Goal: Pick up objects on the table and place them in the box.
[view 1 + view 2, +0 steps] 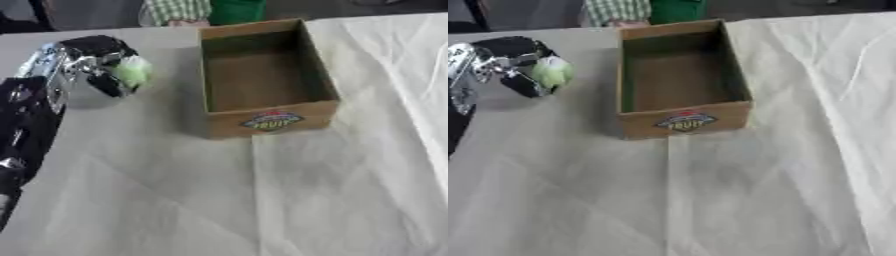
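One pale green object (133, 71) in left robot hand (98, 62), beside cardboard box (266, 122).

We log the box (267, 80) on the table (350, 190), toward its far side, near centre. The left hand (92, 62) sits left of the box, apart from it, curled round a small object (133, 71).

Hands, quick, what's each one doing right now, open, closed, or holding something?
Left hand: shut on a pale green object, left of the cardboard box.
Right hand: not in view.
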`<action>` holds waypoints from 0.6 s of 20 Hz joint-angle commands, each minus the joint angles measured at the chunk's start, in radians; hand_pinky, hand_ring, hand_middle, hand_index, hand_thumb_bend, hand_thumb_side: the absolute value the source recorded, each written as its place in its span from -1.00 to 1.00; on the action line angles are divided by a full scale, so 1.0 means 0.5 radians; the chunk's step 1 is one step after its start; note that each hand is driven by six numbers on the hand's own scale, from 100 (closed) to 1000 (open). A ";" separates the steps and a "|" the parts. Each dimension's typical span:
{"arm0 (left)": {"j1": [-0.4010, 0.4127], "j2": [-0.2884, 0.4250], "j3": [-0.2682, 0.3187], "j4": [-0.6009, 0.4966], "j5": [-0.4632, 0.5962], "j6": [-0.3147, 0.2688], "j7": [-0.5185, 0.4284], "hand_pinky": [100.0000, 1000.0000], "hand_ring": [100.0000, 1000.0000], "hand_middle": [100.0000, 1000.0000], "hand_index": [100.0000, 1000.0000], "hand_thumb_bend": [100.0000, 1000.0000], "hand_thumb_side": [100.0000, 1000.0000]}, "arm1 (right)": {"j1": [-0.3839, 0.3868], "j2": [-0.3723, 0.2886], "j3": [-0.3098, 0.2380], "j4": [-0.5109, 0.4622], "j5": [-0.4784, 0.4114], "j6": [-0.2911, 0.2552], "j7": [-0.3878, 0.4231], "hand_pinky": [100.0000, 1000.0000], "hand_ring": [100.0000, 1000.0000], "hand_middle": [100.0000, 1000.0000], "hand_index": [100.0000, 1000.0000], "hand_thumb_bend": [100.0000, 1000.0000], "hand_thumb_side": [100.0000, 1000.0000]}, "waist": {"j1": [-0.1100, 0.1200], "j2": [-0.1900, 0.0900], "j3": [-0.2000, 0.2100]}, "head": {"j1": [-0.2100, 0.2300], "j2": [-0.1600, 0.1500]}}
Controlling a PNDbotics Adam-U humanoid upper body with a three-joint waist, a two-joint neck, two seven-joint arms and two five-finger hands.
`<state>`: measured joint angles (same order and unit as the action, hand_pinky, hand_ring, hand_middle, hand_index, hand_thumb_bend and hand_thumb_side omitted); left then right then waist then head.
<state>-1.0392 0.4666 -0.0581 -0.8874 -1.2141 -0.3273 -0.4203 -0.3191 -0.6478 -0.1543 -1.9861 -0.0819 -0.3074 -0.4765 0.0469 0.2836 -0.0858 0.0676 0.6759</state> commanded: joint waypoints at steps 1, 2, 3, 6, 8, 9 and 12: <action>-0.042 0.060 0.051 -0.144 -0.024 0.027 0.055 -0.11 0.19 0.05 0.57 -1.00 -0.46 | -0.013 -0.044 -0.027 -0.028 -0.018 -0.002 -0.012 0.64 0.37 0.42 0.72 -1.00 0.00 | -0.008 -0.046 0.002 | -0.012 -0.004; -0.048 0.056 0.065 -0.182 -0.014 0.035 0.064 -0.11 0.19 0.05 0.57 -1.00 -0.46 | -0.012 -0.045 -0.028 -0.028 -0.018 -0.003 -0.013 0.64 0.37 0.42 0.72 -1.00 0.00 | -0.008 -0.048 0.003 | -0.015 -0.004; -0.056 0.050 0.075 -0.226 -0.004 0.041 0.073 -0.11 0.19 0.05 0.57 -1.00 -0.46 | -0.011 -0.046 -0.028 -0.028 -0.019 -0.003 -0.015 0.64 0.37 0.42 0.72 -1.00 0.00 | -0.009 -0.050 0.003 | -0.018 -0.005; -0.084 0.030 0.083 -0.361 0.015 0.047 0.086 -0.12 0.18 0.03 0.55 -1.00 -0.48 | -0.012 -0.047 -0.027 -0.028 -0.020 -0.003 -0.016 0.63 0.37 0.42 0.72 -1.00 0.00 | -0.009 -0.056 0.004 | -0.021 -0.005; -0.110 0.006 0.067 -0.453 0.008 0.056 0.091 -0.13 0.17 0.01 0.54 -1.00 -0.48 | -0.017 -0.048 -0.025 -0.028 -0.024 -0.004 -0.016 0.63 0.36 0.42 0.72 -1.00 0.00 | -0.009 -0.061 0.005 | -0.018 -0.006; -0.125 -0.007 0.051 -0.496 -0.001 0.057 0.090 -0.14 0.17 0.01 0.54 -1.00 -0.48 | -0.020 -0.048 -0.023 -0.028 -0.026 -0.005 -0.015 0.63 0.36 0.42 0.72 -1.00 0.00 | -0.009 -0.064 0.004 | -0.016 -0.007; -0.172 -0.070 0.007 -0.611 -0.005 0.036 0.080 -0.14 0.17 0.01 0.54 -1.00 -0.49 | -0.024 -0.046 -0.021 -0.028 -0.033 -0.005 -0.011 0.63 0.36 0.42 0.72 -1.00 0.00 | -0.013 -0.070 0.000 | -0.009 -0.006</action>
<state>-1.0957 0.4272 -0.0496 -1.1520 -1.2170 -0.3048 -0.3819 -0.3177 -0.6477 -0.1543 -1.9861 -0.0905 -0.3094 -0.4822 0.0461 0.2729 -0.0850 0.0599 0.6759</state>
